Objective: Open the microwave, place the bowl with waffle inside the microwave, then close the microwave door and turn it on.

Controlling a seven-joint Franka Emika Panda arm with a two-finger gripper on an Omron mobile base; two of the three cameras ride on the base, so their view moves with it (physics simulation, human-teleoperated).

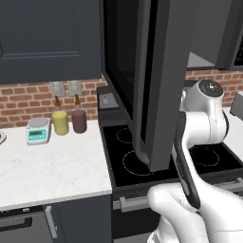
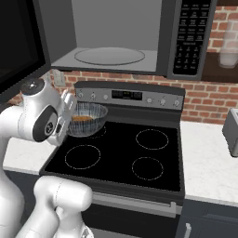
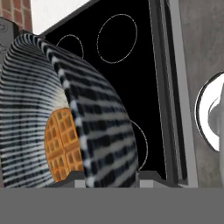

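Jaws clamped on bowl (image 2: 87,118) rim above stove (image 2: 153,179), open microwave door (image 1: 154,85) alongside

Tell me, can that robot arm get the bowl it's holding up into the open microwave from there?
Probably yes. The microwave door is swung wide open, the microwave cavity looks bare apart from its turntable, and the gripper holds the bowl over the stove just below the opening.

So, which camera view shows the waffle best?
The hand view: the waffle is large there, with its grid clear, lying in the bowl that the tool grips by the rim. The right base view shows the waffle as a small orange patch in the bowl. In the left base view the microwave door stands in front.
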